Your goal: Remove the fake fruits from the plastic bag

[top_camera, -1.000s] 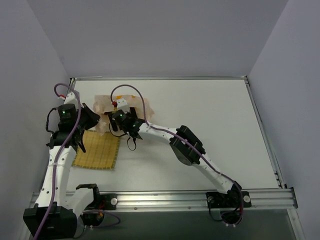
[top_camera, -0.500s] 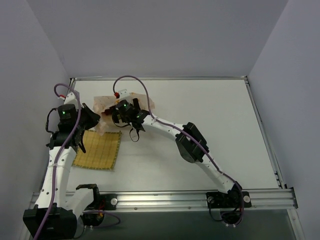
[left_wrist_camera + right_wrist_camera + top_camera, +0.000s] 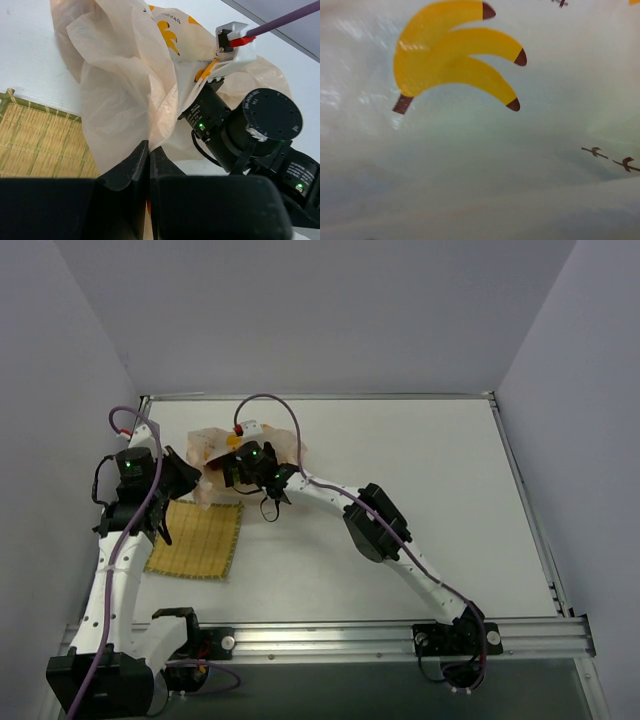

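Note:
The peach plastic bag (image 3: 212,448) printed with yellow bananas lies crumpled at the back left of the table. My left gripper (image 3: 197,484) is shut on the bag's near edge; in the left wrist view the film (image 3: 120,90) is pinched between the closed fingers (image 3: 131,167). My right gripper (image 3: 230,472) is pushed into the bag's mouth, and its fingertips are hidden by the film. Its black wrist shows in the left wrist view (image 3: 250,125). The right wrist view shows only bag film (image 3: 470,160) with a banana print. No fake fruit is visible.
A yellow woven mat (image 3: 195,540) lies just in front of the bag, under my left arm, and shows in the left wrist view (image 3: 35,145). White walls stand close on the left and at the back.
My right wrist has moved away from me, deeper into the bag's mouth. The bag's top has shifted. The left arm has not moved.

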